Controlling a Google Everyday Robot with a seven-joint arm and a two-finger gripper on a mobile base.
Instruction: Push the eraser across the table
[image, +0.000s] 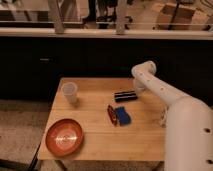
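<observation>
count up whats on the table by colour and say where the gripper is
Clear: 1, cup
Orange-red: 1, plate
Black: 1, bar-shaped object
Red: 1, small object
Blue: 1, small object
Total: 5 on the table
The gripper is at the black bar's right end.
</observation>
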